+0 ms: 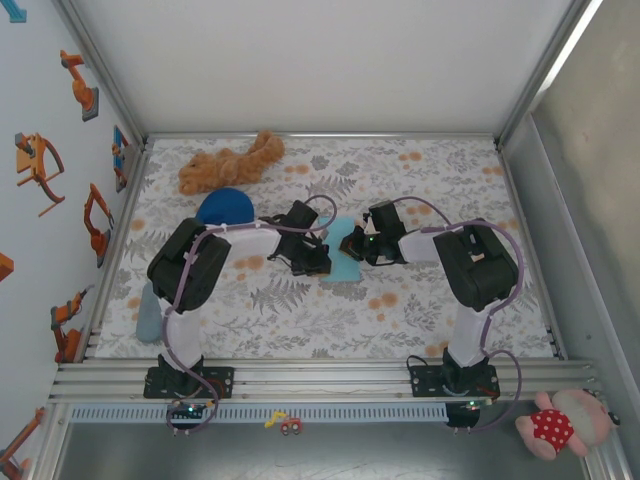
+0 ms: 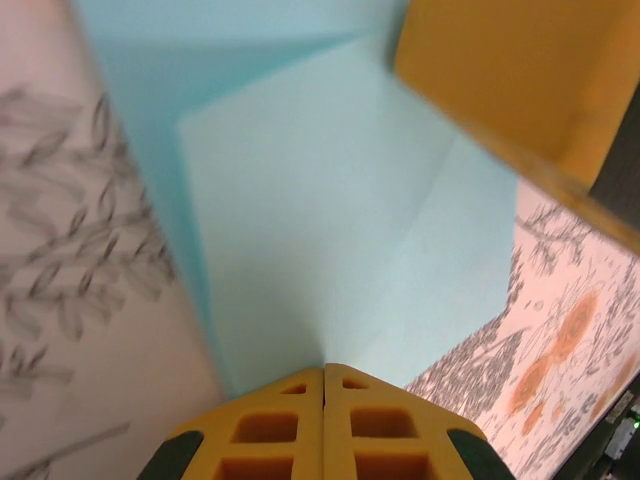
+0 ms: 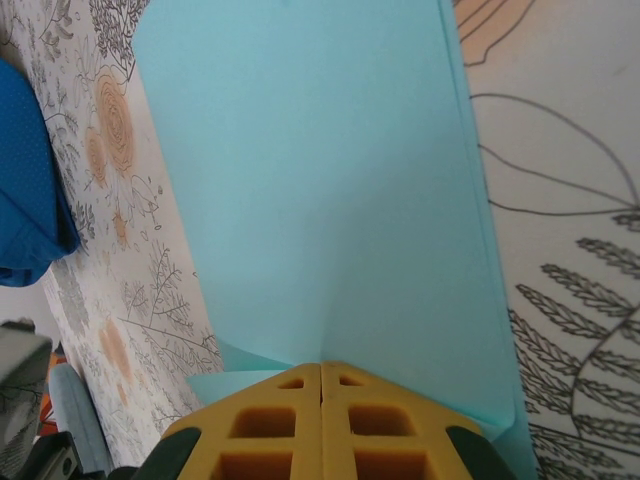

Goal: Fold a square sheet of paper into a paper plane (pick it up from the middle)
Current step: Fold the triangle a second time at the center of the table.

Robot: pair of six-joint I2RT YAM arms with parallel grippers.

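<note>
1. The left fingers [image 1: 318,256] reach in from 9 o'clock to the sheet of paper [image 1: 345,258], which sits near the middle of the flower-printed counter [image 1: 420,300].
2. The right fingers [image 1: 366,246] meet the same sheet from 3 o'clock, so the two sets of fingers stand close together with the paper between them.
3. In the left wrist view, the left fingers [image 2: 323,374] are pressed together with no gap. They pinch the light cyan-blue paper [image 2: 320,200], which runs up from their tips towards 12 o'clock.
4. That view shows creases: one flap lies folded over the layer below, with a diagonal line across it.
5. In the right wrist view, the right fingers [image 3: 320,368] are likewise fully closed on the paper [image 3: 320,180], which bows upward from the pinch.
6. A dark blue dome [image 1: 225,207] lies on the counter at 10 o'clock from the paper, apart from it; it also sits at the 9 o'clock edge of the right wrist view [image 3: 25,190].
7. A brown plush toy [image 1: 230,165] lies beyond the dome, near the far edge.
</note>
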